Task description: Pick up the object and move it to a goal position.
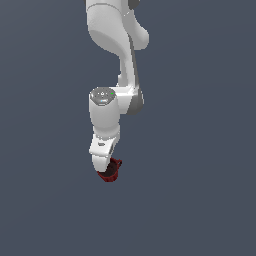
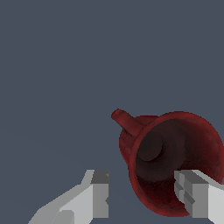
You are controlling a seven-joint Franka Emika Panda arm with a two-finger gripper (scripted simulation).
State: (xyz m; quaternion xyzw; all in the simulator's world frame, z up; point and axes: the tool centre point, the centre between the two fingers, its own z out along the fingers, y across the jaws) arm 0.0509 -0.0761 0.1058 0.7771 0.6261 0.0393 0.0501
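Gripper (image 2: 142,199) fingers are spread apart in the wrist view, one light grey finger (image 2: 97,199) on one side and the other finger (image 2: 199,197) on the opposite side. Between them, but more toward the second finger, is the dark red mug (image 2: 175,162). This second finger overlaps the rim of the mug; the first finger is apart from the mug with a gap of grey floor between. So the jaws are wide and nothing is clamped in them.

The mug shows its dark inside to the wrist camera, and its small handle (image 2: 126,121) points away from the fingers. It looks upright, standing straight.

From the exterior view, the white arm (image 1: 107,115) comes down from above and its hand covers only the left part of the mug (image 1: 112,171). The rest shows red below the hand, toward the exterior view's right. Around it is the plain grey floor (image 1: 200,200).
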